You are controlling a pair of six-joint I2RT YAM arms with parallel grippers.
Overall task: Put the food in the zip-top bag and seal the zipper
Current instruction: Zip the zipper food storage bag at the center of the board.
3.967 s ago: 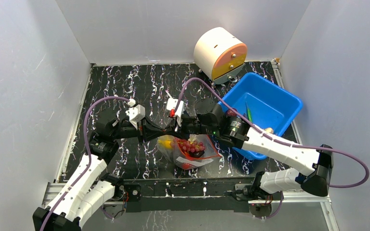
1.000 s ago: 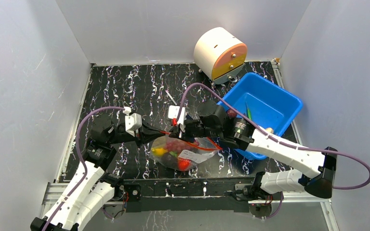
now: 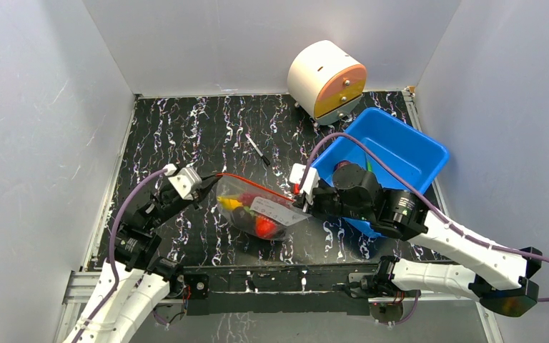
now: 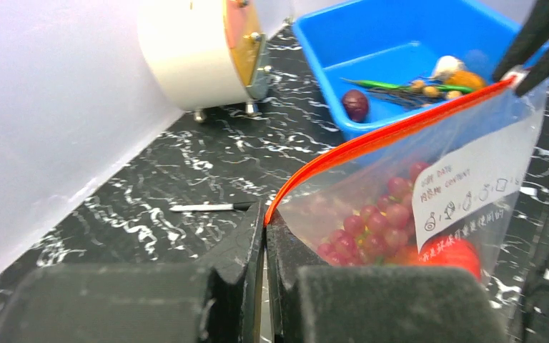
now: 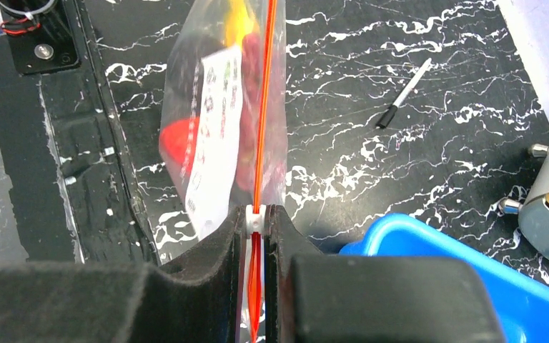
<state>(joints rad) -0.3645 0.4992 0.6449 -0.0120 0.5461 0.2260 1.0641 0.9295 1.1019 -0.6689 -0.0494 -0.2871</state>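
Both grippers now stand farther apart than one second ago: the right one has travelled rightward, and the zipper (image 3: 251,187) is drawn straight between them.

1. Left gripper (image 3: 207,186): clenched on the left end of the zipper; the wrist view shows the red-orange strip emerging from between the closed jaws.
2. Zip-top bag (image 3: 275,214): hangs below the taut strip, between the two arms. Whether its bottom rests on the table cannot be told. The food is inside: grape bunches (image 4: 372,229), a yellow banana (image 3: 230,203) and a red round fruit (image 3: 264,227).
3. Right gripper (image 3: 302,200): clamped on the right end of the zipper, at the white slider (image 5: 256,220), just beside the blue bin (image 3: 407,153).

Step in hand: sealing, judged nearly complete. The next move calls for confirming that the slider sits fully at the end, then lowering the bag and releasing both grips.
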